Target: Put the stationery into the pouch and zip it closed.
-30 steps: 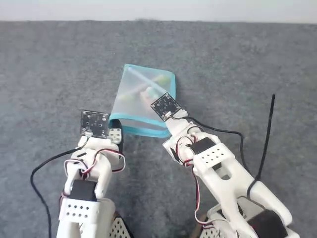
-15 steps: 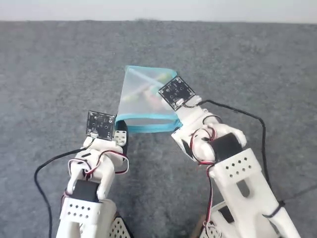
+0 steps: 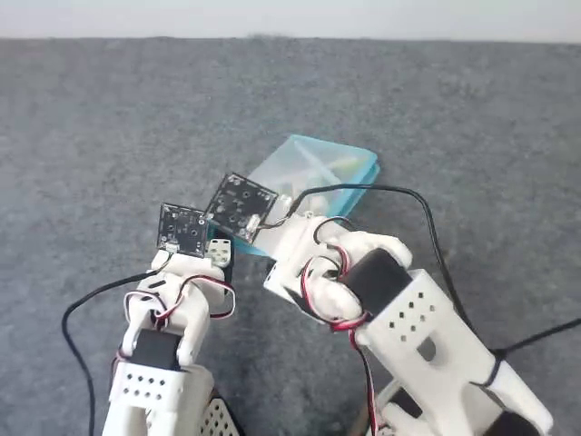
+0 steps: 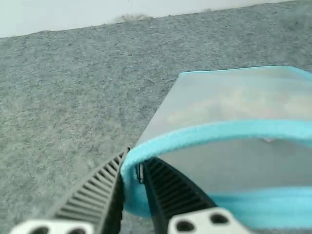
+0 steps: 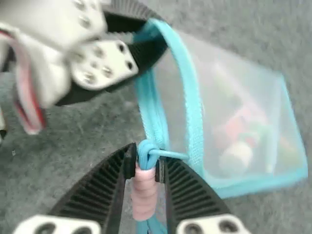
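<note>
Translucent pouch (image 5: 214,87) (blue-trimmed) holds colourful stationery (image 5: 243,139).

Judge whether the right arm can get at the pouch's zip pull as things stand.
Probably yes: the right gripper is shut on the pink zip pull, and the left gripper pinches the pouch by its rim, so nothing seems to block the way.

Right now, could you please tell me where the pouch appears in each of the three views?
High view: the pouch lies just above centre.
Left wrist view: the pouch is just beyond the left tool, which pinches its corner.
Right wrist view: the pouch is just beyond the right tool, which pinches the zip pull.
Shared landmark: the pouch's blue edging.
</note>
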`<act>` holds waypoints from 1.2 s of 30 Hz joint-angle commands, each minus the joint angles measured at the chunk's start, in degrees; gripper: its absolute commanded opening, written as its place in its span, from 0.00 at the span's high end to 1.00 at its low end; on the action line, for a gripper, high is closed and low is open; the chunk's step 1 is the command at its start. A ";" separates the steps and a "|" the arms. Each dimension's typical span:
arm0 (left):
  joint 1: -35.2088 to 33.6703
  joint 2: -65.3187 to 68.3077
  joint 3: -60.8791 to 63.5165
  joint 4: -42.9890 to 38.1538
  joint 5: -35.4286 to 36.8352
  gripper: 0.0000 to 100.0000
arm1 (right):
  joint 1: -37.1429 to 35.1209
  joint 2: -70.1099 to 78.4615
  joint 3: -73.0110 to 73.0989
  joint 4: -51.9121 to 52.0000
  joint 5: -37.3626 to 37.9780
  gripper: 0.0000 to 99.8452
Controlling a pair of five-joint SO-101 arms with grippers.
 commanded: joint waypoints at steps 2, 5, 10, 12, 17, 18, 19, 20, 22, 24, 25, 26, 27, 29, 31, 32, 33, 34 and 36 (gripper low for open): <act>1.14 0.00 -1.10 -1.93 -0.62 0.99 | -7.52 -0.48 -8.62 2.33 2.99 0.99; 1.14 0.00 -1.10 -1.93 -0.62 0.99 | -10.51 -0.57 -8.79 3.47 3.69 0.99; 1.14 0.00 -1.01 -1.85 -0.62 0.99 | -11.03 -6.64 -8.62 3.82 3.78 0.99; 1.14 0.00 -1.01 -1.85 -0.62 0.99 | -11.56 -10.77 -8.44 5.49 4.40 0.99; 1.14 0.00 -1.10 -2.02 -0.62 0.99 | -18.77 -16.13 -3.69 5.49 8.97 0.99; 1.14 0.00 -1.10 -2.02 -0.62 0.99 | -18.42 -15.52 -1.05 3.82 8.88 0.99; 1.14 0.00 -1.10 -2.02 -0.62 0.99 | -17.89 -14.46 1.76 1.89 8.70 0.99; 1.05 0.00 -1.10 -2.02 -0.62 0.99 | -17.27 -13.32 4.13 0.13 8.70 0.99; 1.05 0.00 -1.10 -1.93 -0.62 0.99 | -16.92 -11.12 6.51 -1.54 8.70 0.99; 0.70 0.00 -1.10 -1.93 -0.62 0.99 | -17.01 -9.98 6.42 -0.75 8.26 0.93; 0.70 0.00 -1.10 -1.85 -0.62 0.99 | -16.84 -9.98 5.80 0.04 7.38 0.89; 0.70 0.00 -1.10 -1.85 -0.62 0.99 | -16.57 -10.15 4.75 1.36 6.42 0.84; 0.62 0.00 -1.10 -1.85 -0.62 0.99 | -15.52 -10.42 3.78 3.03 5.98 0.80; 0.18 0.00 -1.10 -1.85 -0.62 0.99 | -10.86 -11.12 2.90 6.29 5.98 0.74; -0.62 -0.09 -1.19 -1.85 -0.62 0.99 | -3.47 -12.18 4.13 7.69 6.07 0.74; -0.70 -0.09 -1.19 -1.85 -0.62 0.99 | 0.31 -12.79 5.63 7.52 6.15 0.76; -0.70 -0.09 -1.19 -1.85 -0.62 0.99 | 3.82 -13.49 7.38 7.16 7.12 0.76; -0.70 -0.09 -1.19 -1.85 -0.62 0.99 | 6.81 -14.46 9.49 6.81 8.97 0.77; -0.70 -0.09 -1.19 -1.85 -0.62 0.99 | 10.68 -16.75 14.33 5.85 11.08 0.77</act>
